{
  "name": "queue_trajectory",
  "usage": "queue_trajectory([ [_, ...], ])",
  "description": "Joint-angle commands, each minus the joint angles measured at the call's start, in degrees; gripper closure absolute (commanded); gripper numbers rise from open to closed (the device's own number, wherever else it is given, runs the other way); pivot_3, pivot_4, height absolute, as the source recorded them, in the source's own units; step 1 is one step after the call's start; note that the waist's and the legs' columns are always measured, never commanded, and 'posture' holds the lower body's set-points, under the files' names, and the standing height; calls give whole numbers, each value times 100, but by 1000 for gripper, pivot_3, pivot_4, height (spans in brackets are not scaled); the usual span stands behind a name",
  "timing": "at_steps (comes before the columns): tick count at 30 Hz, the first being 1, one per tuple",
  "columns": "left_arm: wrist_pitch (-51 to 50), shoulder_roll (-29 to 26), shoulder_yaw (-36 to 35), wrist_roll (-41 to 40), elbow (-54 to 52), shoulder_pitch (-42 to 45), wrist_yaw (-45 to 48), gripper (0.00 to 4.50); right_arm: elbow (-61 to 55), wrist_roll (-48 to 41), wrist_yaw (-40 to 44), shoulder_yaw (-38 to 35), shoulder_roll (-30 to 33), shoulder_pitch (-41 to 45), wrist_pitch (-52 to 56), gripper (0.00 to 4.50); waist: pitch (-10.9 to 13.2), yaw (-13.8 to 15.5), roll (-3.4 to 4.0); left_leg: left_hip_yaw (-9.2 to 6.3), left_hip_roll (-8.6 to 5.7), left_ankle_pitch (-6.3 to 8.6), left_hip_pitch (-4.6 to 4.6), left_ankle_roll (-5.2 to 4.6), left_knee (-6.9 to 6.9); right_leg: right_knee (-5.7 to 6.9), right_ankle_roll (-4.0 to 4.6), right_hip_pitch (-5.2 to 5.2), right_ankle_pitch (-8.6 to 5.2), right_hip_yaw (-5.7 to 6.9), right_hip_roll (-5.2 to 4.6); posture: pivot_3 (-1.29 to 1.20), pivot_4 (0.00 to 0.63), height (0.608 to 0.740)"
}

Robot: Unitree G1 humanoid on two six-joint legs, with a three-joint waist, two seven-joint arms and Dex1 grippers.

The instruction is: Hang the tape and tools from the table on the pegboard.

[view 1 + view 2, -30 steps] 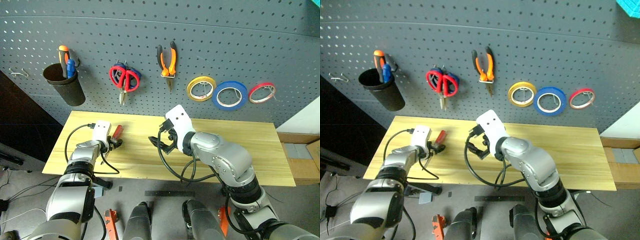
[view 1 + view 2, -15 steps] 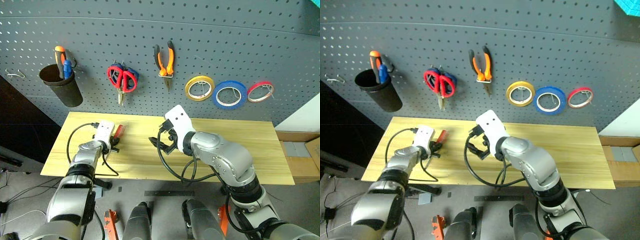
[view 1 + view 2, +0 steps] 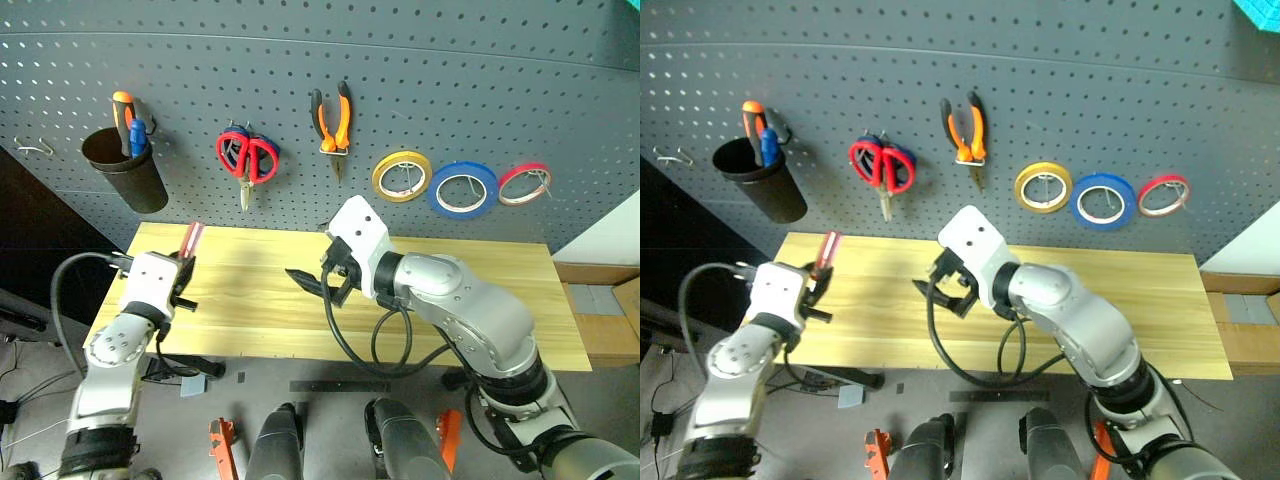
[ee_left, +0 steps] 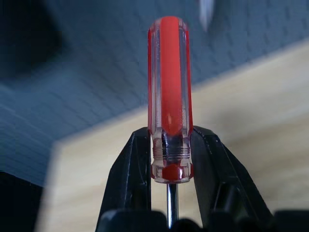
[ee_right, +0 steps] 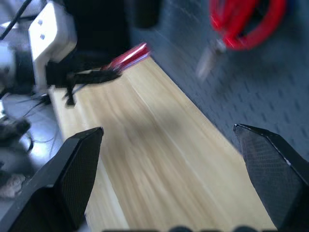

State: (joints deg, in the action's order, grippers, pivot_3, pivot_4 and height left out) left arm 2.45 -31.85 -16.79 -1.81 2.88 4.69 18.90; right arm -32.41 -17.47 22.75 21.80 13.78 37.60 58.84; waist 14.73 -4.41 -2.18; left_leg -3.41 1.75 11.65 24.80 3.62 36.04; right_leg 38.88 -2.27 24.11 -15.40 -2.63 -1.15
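Reading the scene from left to right gives the task status. A dark cup (image 3: pixel 127 180) hangs at the far left of the pegboard (image 3: pixel 420 90) and holds an orange-handled tool (image 3: pixel 124 108) and a blue-handled one (image 3: pixel 139 134). Below it, the left gripper (image 3: pixel 183 272) is clenched on the screwdriver (image 3: pixel 190 238). In the left wrist view, both fingers (image 4: pixel 130 169) press the base of the red handle (image 4: pixel 169 92), with the metal shaft running back between them. The screwdriver is held clear above the left end of the tabletop (image 3: pixel 480 310), handle pointing toward the pegboard. It is judged to be the one item not yet hung.

Next along the pegboard hang the red scissors (image 3: pixel 248 160), with a blue-handled pair (image 3: pixel 868 150) partly hidden behind them on the same hook. The pliers (image 3: pixel 333 122) hang to their right, jaws down.

The right gripper (image 3: pixel 322 283) sits over the middle of the tabletop, fingers spread wide and empty, as the right wrist view confirms.

Further right hang three rolls: a yellow roll (image 3: pixel 402 176), the blue tape (image 3: pixel 460 190) and a red roll (image 3: pixel 524 184), each on its own hook.

No loose item remains on the tabletop. Status: tape, scissors and pliers placed; screwdriver in hand. The remaining step is probably to carry the screwdriver to the pegboard and stow it, likely in the cup.
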Motion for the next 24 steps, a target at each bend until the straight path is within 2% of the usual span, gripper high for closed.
queue_trajectory([
  [1,490,-158,-402,90,-803,171,-341,3689,-168,-15,244,19,55,112,-463,0,-1,13,-2,0,-3,0,0,0,1,0,0,-1,0,1,1,-65,240,740],
  [6,466,-252,-572,60,-1115,1036,-701,3689,-2,47,308,-81,26,181,-688,0,-2,61,-4,2,-12,0,0,1,1,1,0,-2,0,3,9,-54,232,740],
  [8,416,-362,-558,-44,-791,1967,-840,3689,122,79,271,-161,-28,268,-762,0,-1,77,-4,2,-13,0,0,1,1,2,0,-1,1,4,13,-58,234,740],
  [11,444,-444,-587,-147,-322,2806,-938,3689,246,110,212,-239,-84,362,-818,0,-5,98,-13,-2,-10,-1,3,2,6,4,-1,-1,1,9,22,-71,235,740],
  [16,938,-525,-546,-232,1034,3945,-1010,3689,416,172,56,-376,-206,486,-846,0,-5,60,-12,8,-12,0,3,1,1,1,-2,2,1,4,18,-88,234,740],
  [24,2167,-486,-372,-125,3154,4754,-1135,3689,468,227,-73,-482,-373,655,-931,0,-5,-12,-12,6,-12,0,4,1,3,3,-1,3,1,8,18,-133,237,740],
])
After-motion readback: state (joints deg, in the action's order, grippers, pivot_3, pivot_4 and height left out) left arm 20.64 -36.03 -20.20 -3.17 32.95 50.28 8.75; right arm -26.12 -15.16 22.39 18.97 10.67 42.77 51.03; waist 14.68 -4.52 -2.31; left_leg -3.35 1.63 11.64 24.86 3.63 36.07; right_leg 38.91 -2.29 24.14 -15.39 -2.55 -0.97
